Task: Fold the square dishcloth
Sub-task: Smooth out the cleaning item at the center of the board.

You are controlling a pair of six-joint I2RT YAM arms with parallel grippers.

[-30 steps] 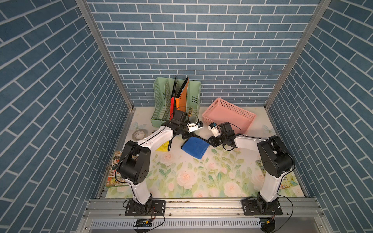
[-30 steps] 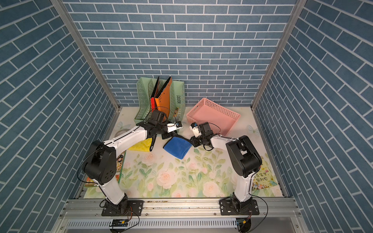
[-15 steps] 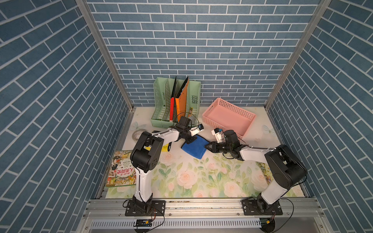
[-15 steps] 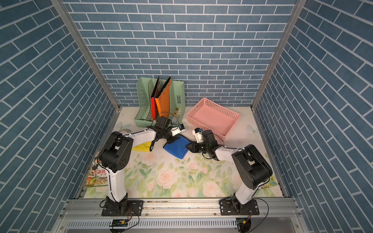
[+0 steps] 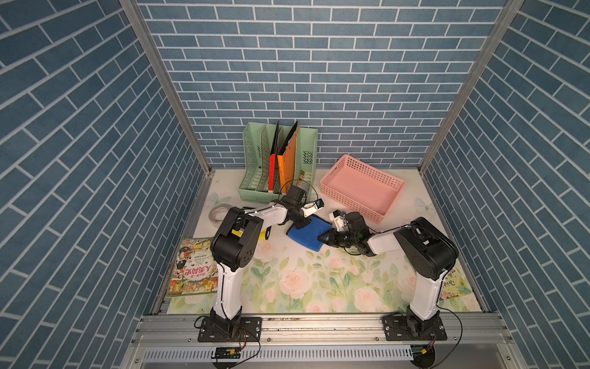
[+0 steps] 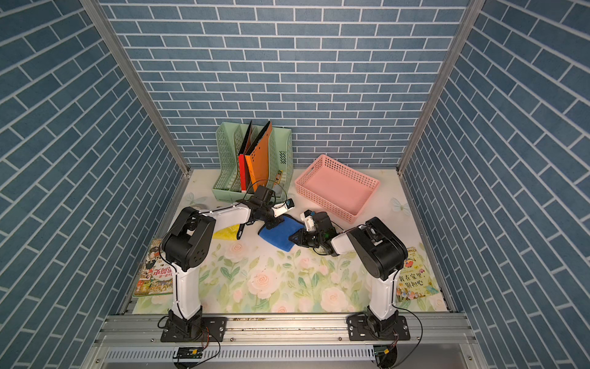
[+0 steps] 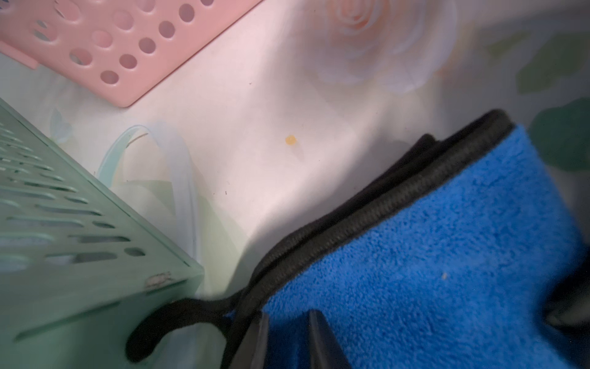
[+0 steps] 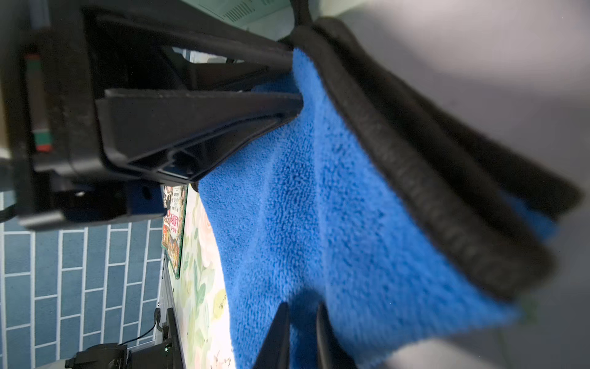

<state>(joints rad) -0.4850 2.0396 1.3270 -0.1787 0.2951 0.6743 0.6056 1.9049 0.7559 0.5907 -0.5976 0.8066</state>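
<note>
Blue dishcloth [image 5: 308,233] lies on worktop [image 5: 303,281] between both hands, looks folded once: two black hems stacked. Both narrow: left hand [image 7: 287,338] pinches one corner, right hand [image 8: 301,335] pinches the opposite edge. Judgement: lift together, keep hems aligned, lay flat. Just beyond right hand: pink basket [image 5: 351,207], empty. Beyond left hand: green file rack [image 5: 255,179] holding red and orange folders [image 5: 289,159].

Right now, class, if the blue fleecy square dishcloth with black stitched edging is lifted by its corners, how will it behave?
The blue dishcloth is probably floppy: its black-edged layers curve softly. Likely light, being thin. Its fuzzy pile should resist slipping.
</note>
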